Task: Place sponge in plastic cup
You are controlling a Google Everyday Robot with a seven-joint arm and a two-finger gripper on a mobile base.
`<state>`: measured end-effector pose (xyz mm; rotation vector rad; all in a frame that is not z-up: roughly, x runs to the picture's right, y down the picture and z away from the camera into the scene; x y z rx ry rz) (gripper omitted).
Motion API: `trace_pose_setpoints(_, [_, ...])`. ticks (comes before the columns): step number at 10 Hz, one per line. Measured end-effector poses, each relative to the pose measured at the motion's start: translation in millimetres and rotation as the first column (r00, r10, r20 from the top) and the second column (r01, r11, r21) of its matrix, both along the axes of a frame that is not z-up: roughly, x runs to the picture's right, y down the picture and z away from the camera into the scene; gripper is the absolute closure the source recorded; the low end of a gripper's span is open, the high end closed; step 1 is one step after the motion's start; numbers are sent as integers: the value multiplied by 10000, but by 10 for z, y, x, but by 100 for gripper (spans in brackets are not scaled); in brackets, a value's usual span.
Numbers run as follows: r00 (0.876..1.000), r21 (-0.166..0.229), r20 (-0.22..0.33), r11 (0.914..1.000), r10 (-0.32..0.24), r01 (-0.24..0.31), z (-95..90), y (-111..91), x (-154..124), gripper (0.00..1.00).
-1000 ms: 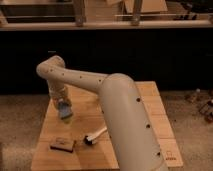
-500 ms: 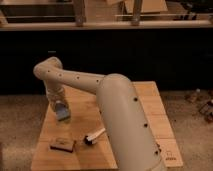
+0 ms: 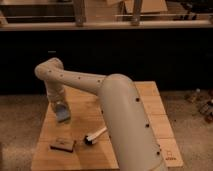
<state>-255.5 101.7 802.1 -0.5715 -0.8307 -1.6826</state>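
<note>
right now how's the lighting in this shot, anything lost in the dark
Camera view: the wooden table is lit warmly, while the band behind it is nearly black. The gripper hangs over the table's left part, empty; brown block and brush show softly.

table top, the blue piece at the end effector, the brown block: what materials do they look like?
Table: pale wood, visible plank seams, matte. Blue gripper part at the end effector, over the table's left part: probably hard plastic or metal. Brown block: flat, dark, maybe wood or cork; unclear.
</note>
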Motion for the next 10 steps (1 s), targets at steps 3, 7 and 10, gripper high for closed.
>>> trace_pose_setpoints(3, [10000, -74, -45, 10000, 54, -54, 10, 15, 37, 20])
trace_pose_setpoints(7, [9999, 31, 2, 9999, 131, -131, 88, -51, 63, 20])
trace_pose_setpoints(10, [9997, 259, -57, 9993, 258, -256, 172, -194, 90, 20])
